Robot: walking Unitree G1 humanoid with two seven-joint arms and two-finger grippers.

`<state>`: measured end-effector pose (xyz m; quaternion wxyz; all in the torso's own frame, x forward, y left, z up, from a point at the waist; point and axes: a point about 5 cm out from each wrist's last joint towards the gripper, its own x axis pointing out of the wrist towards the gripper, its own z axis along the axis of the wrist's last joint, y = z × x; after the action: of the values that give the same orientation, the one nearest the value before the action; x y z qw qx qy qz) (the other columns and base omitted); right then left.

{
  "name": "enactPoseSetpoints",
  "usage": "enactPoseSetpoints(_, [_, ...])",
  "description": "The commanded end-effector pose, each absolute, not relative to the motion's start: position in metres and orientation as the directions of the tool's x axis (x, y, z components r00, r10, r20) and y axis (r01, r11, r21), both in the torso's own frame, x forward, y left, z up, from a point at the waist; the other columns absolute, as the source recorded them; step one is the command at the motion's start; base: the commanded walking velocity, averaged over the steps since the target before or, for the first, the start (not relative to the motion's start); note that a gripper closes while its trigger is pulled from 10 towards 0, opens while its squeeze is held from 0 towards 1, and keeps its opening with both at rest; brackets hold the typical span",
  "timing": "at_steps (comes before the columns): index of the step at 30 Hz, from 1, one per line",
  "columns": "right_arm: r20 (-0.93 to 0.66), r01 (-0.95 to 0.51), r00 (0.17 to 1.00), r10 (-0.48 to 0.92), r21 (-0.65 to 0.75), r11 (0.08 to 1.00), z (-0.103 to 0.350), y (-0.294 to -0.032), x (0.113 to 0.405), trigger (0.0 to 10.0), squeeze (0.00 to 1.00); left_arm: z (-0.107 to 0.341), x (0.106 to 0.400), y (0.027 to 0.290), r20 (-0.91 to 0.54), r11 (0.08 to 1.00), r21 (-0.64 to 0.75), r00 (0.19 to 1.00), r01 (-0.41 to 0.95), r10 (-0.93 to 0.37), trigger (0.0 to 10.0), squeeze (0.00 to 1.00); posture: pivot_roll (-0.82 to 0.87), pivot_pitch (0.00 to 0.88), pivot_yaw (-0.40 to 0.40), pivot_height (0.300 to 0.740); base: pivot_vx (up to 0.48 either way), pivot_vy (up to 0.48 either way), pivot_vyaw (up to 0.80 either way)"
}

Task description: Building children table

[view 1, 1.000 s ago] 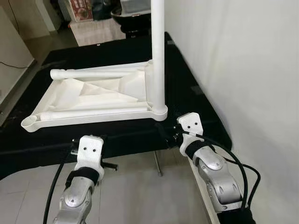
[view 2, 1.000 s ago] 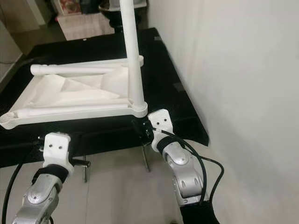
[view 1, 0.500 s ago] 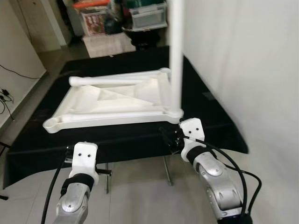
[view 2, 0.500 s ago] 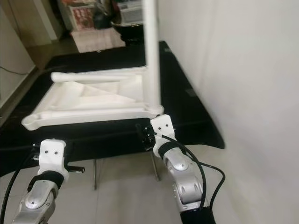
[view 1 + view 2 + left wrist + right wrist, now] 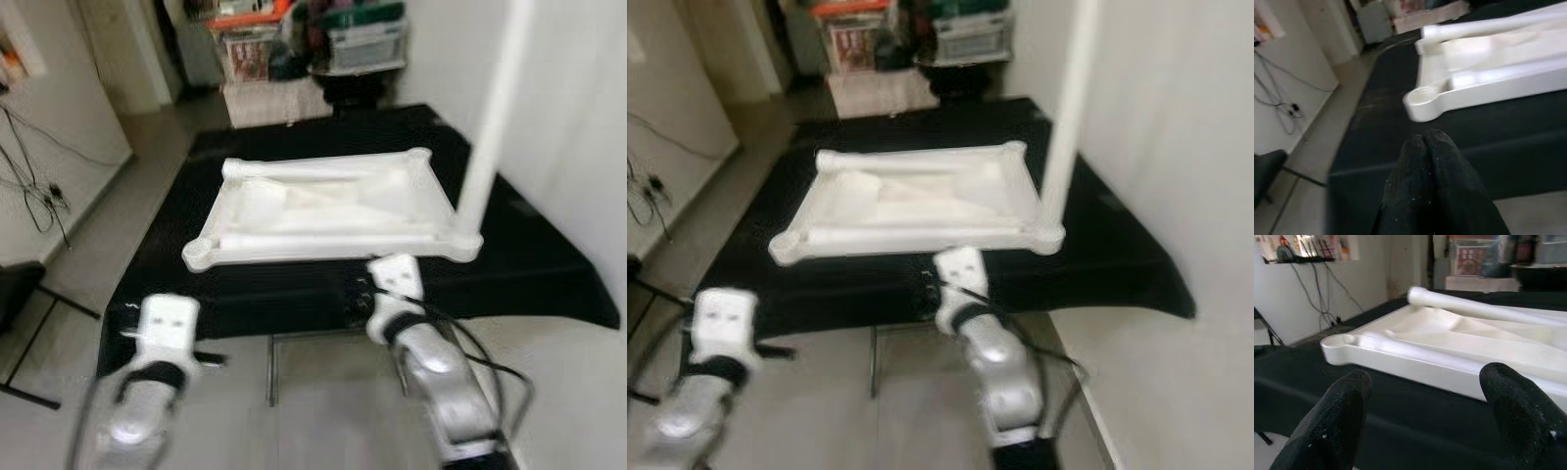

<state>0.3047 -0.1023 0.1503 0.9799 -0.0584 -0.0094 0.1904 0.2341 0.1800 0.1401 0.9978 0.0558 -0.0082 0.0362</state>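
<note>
1. The white plastic table top (image 5: 328,211) lies upside down on the black cloth (image 5: 549,274) of a work table. It sits in the middle, reaching close to the near edge.
2. One white leg (image 5: 495,117) stands straight up in the near right corner socket. Two more legs (image 5: 1484,308) lie flat inside the upturned top (the blur hides whether they are loose).
3. The near left corner has an empty round socket (image 5: 1420,98), like a little cup.
4. The plastic looks hard, smooth and light. I think it will not bend much, but it may slide on the cloth when pushed.
5. The legs are long round tubes. A good place to hold one is around its middle, where the pads can close on both sides. It may slip, since it is so smooth.
6. The right gripper (image 5: 1425,421) hangs just before the near edge, well to the left of the standing leg. Its two black fingers (image 5: 1339,416) are spread wide and hold nothing.
7. The left gripper (image 5: 1430,144) is near the front left side, pointing at the empty socket. Its fingers are pressed together with nothing between them.
8. Behind the table are boxes and bins (image 5: 367,44) on the floor.
</note>
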Motion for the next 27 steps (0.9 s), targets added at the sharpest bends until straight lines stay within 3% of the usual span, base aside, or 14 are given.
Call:
enactPoseSetpoints(1, [-0.034,-0.337,0.942,0.335,-0.063,0.939,0.146,-0.108,0.310,10.0,0.00,0.141,0.232,0.183,0.010,0.989,0.133,0.998,-0.063,0.062,10.0,0.00,0.00,0.084,0.105,0.740,0.000,0.000,0.00])
enactPoseSetpoints(8, [-0.024,-0.350,0.936,0.350,0.002,0.937,0.160,-0.093,0.326,10.0,0.00,0.157,0.234,0.207,0.044,0.984,0.122,0.991,-0.132,0.128,10.0,0.00,0.01,0.074,0.103,0.740,0.000,0.000,0.00])
enactPoseSetpoints(9, [-0.035,-0.356,0.934,0.355,-0.019,0.934,0.159,-0.090,0.329,10.0,0.00,0.158,0.238,0.205,0.052,0.985,0.128,0.992,-0.119,0.114,10.0,0.00,0.00,0.038,0.109,0.740,0.000,0.000,0.00])
enactPoseSetpoints(14, [-0.052,-0.347,0.938,0.343,-0.099,0.933,0.149,-0.095,0.324,10.0,0.00,0.146,0.240,0.188,0.026,0.984,0.166,0.998,-0.067,0.064,10.0,0.00,-0.03,0.039,0.120,0.740,0.000,0.000,0.00])
enactPoseSetpoints(27, [-0.057,-0.376,0.926,0.373,-0.066,0.924,0.151,-0.096,0.326,10.0,0.00,0.149,0.239,0.181,0.033,0.983,0.181,0.999,-0.026,0.020,10.0,0.00,-0.01,0.091,0.102,0.740,0.000,0.000,0.00])
